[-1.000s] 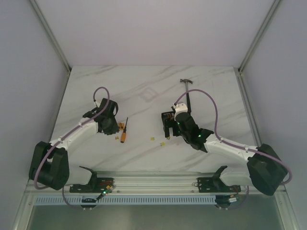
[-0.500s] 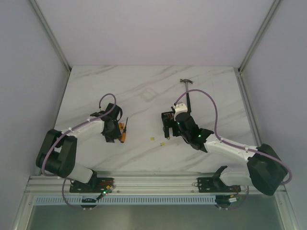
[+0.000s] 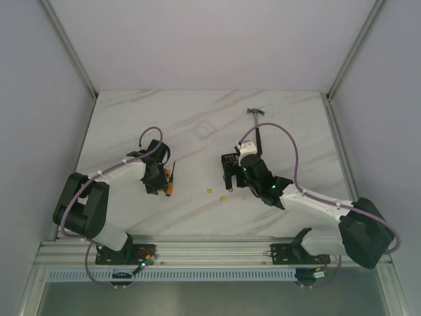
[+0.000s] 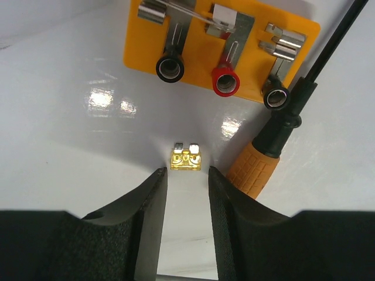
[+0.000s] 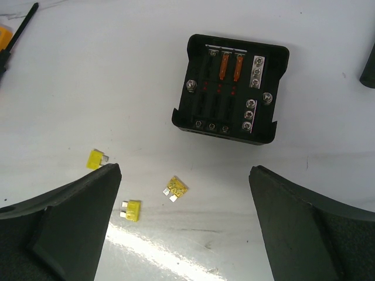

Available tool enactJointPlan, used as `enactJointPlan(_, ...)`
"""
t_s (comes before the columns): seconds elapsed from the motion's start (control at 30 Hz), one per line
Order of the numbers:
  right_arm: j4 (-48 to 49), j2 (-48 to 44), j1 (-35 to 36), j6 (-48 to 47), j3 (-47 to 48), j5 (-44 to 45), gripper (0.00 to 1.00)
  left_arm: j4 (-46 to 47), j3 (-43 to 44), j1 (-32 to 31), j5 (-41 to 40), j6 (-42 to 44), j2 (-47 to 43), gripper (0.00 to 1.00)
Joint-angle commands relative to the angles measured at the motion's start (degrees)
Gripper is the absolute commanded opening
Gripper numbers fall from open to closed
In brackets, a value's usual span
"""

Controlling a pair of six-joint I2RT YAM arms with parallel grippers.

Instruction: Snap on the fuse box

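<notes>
the fuse box (image 5: 229, 88) sits on the table (image 5: 328, 35) near its middle, just ahead of the right gripper (image 5: 184, 174). two orange fuses (image 5: 230, 65) stand in its slots; the other slots look empty and nothing covers it. three loose yellow fuses (image 5: 176, 188) lie just before it. the right gripper's fingers are spread wide, holding nothing. farther back lies a faint clear square (image 3: 202, 130), possibly the lid. well apart to the left, the left gripper (image 4: 187, 193) hovers low, fingers narrowly parted and empty, aimed at a single yellow fuse (image 4: 185, 158) between a screwdriver (image 4: 258, 170) and an orange terminal block (image 4: 217, 47). little looks done: the closing snap is not yet made.
</notes>
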Motion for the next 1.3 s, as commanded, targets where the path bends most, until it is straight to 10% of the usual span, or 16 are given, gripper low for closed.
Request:
enactJointPlan(0.0, 0.97, 0.04, -0.15, 0.61, 1.34, 0.06, 0.99, -1.17, -0.16, -0.14, -1.93, 0.98, 2.65, 0.43)
enactJointPlan(1.27, 0.82, -0.67, -0.19, 0.8, 0.99, -0.12, 0.99, -1.63, 2.39, 0.22, 1.27, 1.26, -2.94, 0.26)
